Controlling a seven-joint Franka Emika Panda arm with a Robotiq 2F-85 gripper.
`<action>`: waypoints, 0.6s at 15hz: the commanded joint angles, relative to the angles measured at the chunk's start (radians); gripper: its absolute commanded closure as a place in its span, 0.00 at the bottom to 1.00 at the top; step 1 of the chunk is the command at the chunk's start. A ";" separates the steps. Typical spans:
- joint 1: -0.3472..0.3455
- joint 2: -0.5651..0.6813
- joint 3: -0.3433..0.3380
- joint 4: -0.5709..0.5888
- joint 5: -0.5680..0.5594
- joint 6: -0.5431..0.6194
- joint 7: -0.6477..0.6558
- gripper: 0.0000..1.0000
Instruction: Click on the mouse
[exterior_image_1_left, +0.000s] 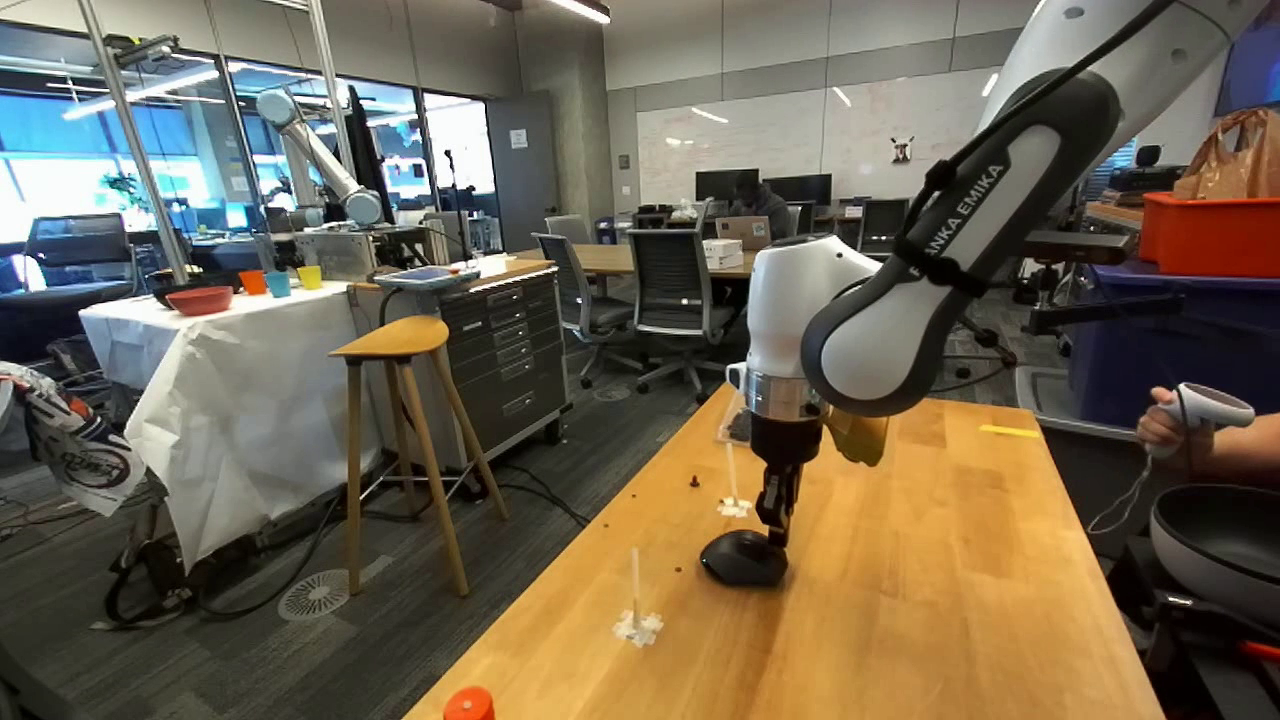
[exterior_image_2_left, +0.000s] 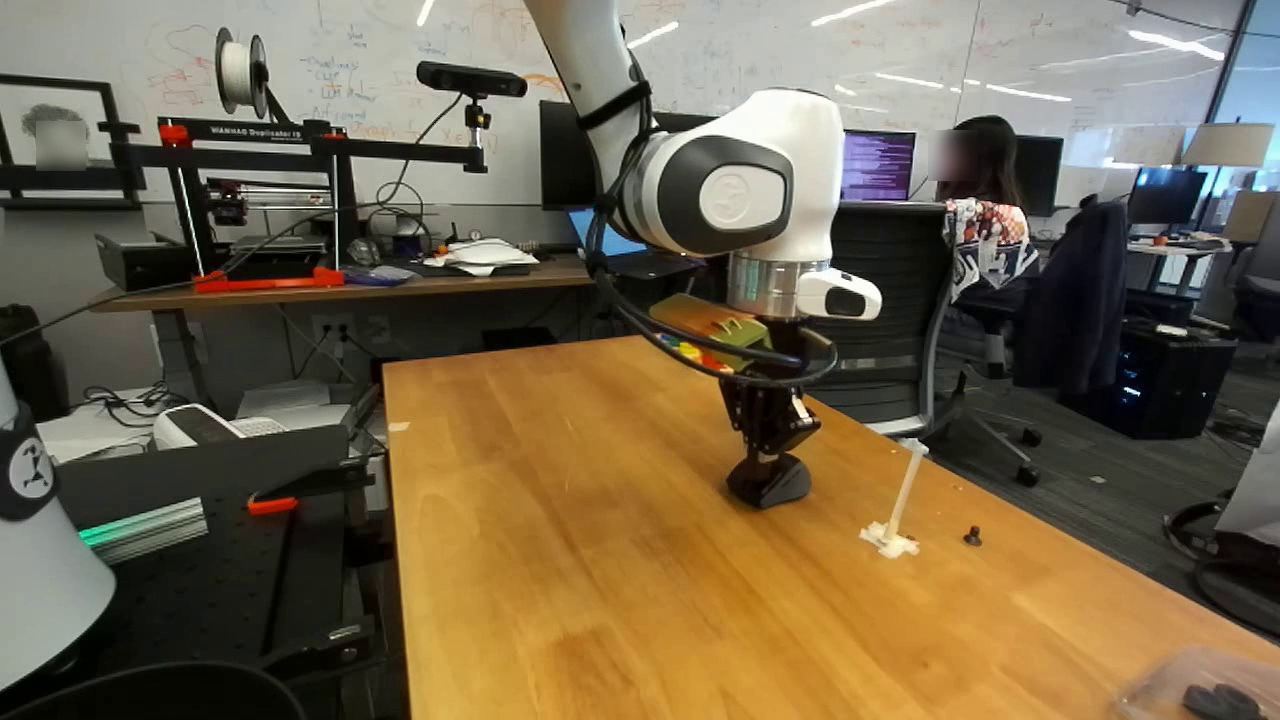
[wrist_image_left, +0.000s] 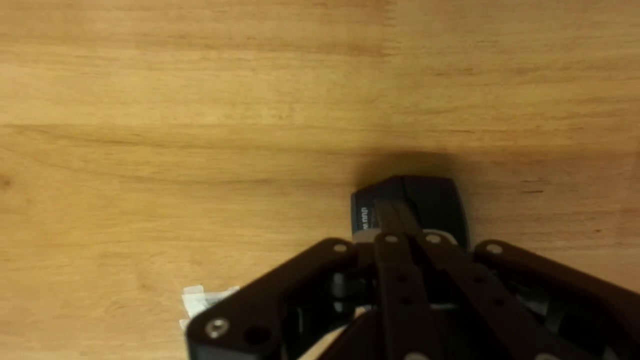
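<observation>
Mouse (wrist_image_left: 440, 197), black and rounded, lies on the wooden table (exterior_image_1_left: 930, 570) directly beneath the fingertips (wrist_image_left: 397, 217) of the gripper (exterior_image_1_left: 776, 538). The two fingers point downward and are pressed together, side by side. In the wrist view their tips overlap the mouse; a seam in its shell runs under them, and pale lettering (wrist_image_left: 364, 218) marks its flank just beside them. In both exterior views the tips appear at the upper surface of the mouse; whether they bear on it or end just above cannot be told. In an exterior view the fingers stand over one end of the mouse (exterior_image_1_left: 735, 560), the greater part of its body extending to one side of them. A pale stick (exterior_image_1_left: 636, 590) rises from the table on the camera's side of the fingers, and a second stick (exterior_image_1_left: 732, 475) stands just beyond them; whitish tape (exterior_image_1_left: 638, 629) surrounds each base. A small dark piece (exterior_image_2_left: 973, 536) lies farther from the fingers than a taped stick. An orange object (exterior_image_1_left: 470, 704), cut by the lower edge of the frame, lies well apart from them. Above the fingers, a yellow-green fitting (exterior_image_2_left: 740, 330) sits at the wrist of the arm (exterior_image_1_left: 960, 240).
</observation>
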 joint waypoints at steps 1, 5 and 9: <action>-0.030 -0.079 0.032 -0.020 0.012 -0.037 -0.009 1.00; -0.045 -0.160 0.047 -0.037 0.035 -0.073 -0.020 1.00; -0.064 -0.259 0.058 -0.066 0.079 -0.137 -0.037 1.00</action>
